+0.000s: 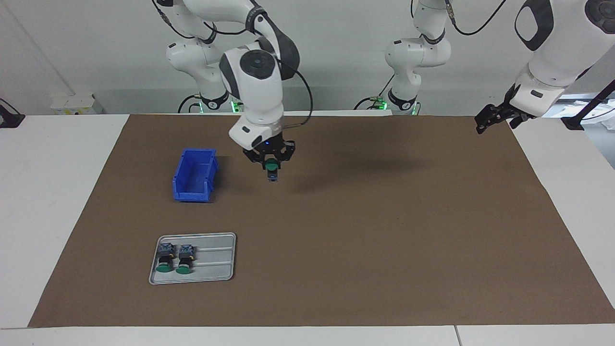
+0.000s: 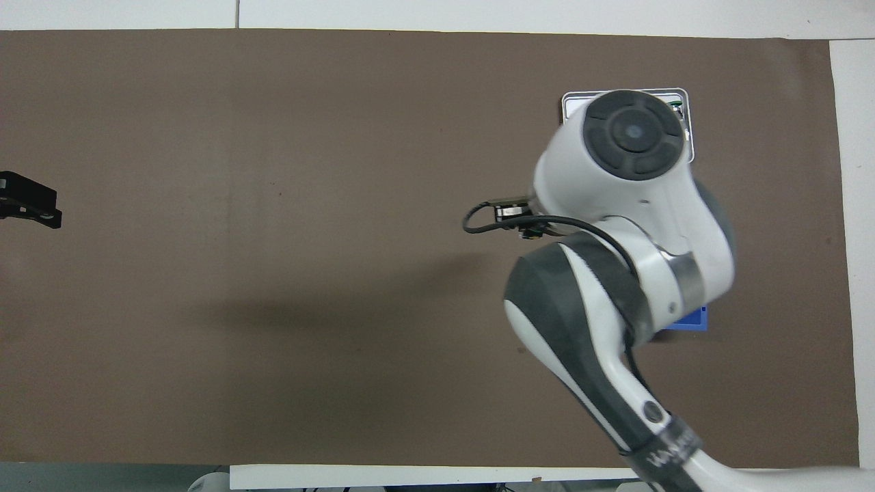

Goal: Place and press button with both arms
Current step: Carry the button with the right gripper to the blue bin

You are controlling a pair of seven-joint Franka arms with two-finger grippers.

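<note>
Button [image 1: 272, 169] w/ green cap hangs in the air, clamped in right pincer [image 1: 270, 161], fingers closed on its body, contact block pointing down; it sits over the brown mat [image 1: 365, 230], just beside the blue bin [image 1: 194, 175] toward the left arm's end, not touching mat or bin. Right arm [image 1: 254, 81] reaches in from its base; in overhead view its wrist covers most of bin and tray. Two more buttons [image 1: 175, 258] lie side by side in the grey tray [image 1: 218, 259], farther from the robots than the bin. Left pincer [image 1: 486, 121] waits, fingers fully apart, holding nothing, over the mat edge at the left arm's end of the tabletop [image 1: 53, 202].
</note>
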